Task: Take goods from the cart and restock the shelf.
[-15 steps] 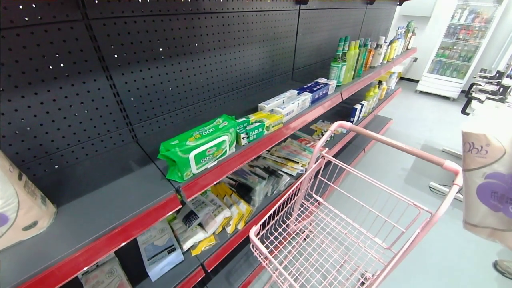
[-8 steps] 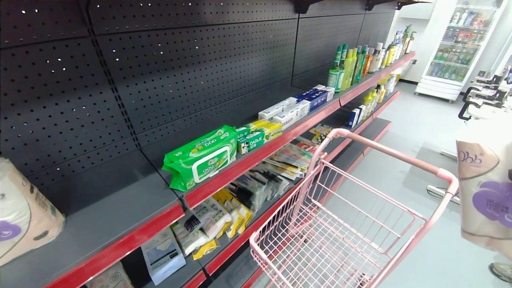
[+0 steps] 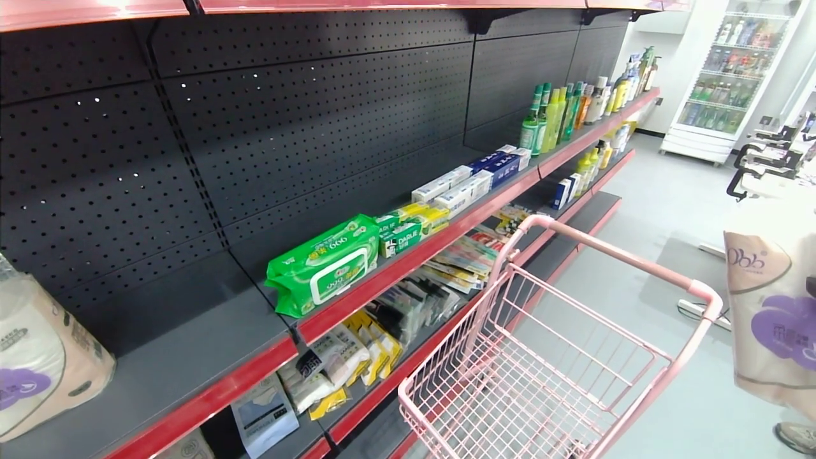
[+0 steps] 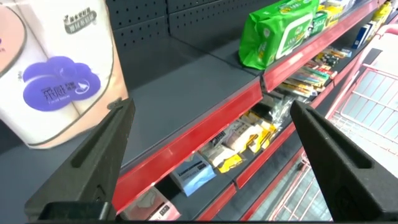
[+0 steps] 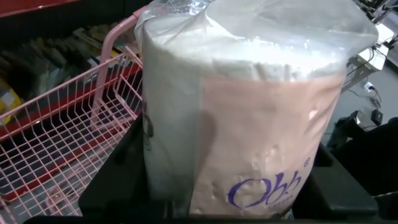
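Beside the cart, my right claw grips a paper roll pack; my left claw is wide open.

Left gripper with fingers spread wide; right gripper clamped on both sides of a toilet-paper pack.

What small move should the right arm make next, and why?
Probably swing the right end effector, shut on the toilet paper pack, leftward over the cart: the shelf lies bare between the shelved pack and green wipes.
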### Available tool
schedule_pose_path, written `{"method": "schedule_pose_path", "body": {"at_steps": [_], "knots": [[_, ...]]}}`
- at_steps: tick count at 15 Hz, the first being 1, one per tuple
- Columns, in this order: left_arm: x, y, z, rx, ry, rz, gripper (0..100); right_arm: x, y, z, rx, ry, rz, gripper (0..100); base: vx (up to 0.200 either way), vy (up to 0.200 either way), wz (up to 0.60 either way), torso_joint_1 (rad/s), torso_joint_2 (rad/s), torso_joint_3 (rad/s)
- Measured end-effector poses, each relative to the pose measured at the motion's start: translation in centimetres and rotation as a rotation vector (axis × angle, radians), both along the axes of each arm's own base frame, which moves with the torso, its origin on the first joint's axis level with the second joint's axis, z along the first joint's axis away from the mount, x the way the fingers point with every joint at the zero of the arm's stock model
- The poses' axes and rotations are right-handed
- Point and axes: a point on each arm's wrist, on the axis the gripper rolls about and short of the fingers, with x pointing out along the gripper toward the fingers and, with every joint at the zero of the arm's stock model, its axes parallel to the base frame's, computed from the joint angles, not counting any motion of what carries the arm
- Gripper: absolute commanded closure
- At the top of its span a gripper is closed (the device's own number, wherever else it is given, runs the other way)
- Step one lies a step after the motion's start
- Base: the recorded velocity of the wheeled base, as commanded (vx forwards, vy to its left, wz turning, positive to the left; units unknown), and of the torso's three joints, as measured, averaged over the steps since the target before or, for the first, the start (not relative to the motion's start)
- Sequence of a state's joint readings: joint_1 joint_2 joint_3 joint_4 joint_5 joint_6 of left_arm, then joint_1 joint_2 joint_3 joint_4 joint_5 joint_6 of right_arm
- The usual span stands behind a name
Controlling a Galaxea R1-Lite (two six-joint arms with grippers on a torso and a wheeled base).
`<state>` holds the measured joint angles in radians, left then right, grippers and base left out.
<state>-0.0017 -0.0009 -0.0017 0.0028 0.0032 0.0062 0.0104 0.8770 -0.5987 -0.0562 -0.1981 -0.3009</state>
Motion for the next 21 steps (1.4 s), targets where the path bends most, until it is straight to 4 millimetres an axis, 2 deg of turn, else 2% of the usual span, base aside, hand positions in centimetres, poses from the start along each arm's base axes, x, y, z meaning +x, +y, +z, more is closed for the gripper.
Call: {"method": "schedule_pose_path", "body": {"at_steps": [13, 21], "knots": [[0.01, 0.0, -0.02, 0.0, 0.001, 0.0, 0, 0.25, -0.02, -0.5, -0.002, 0.025, -0.003, 100, 0.0, 0.0, 0.0, 0.083, -0.17, -0.092], [0.01, 0.0, -0.01, 0.0, 0.0, 0.0, 0, 0.29, -0.06, -0.82, -0.009, 0.037, -0.007, 100, 0.0, 0.0, 0.6, 0.004, 0.0, -0.002]]}}
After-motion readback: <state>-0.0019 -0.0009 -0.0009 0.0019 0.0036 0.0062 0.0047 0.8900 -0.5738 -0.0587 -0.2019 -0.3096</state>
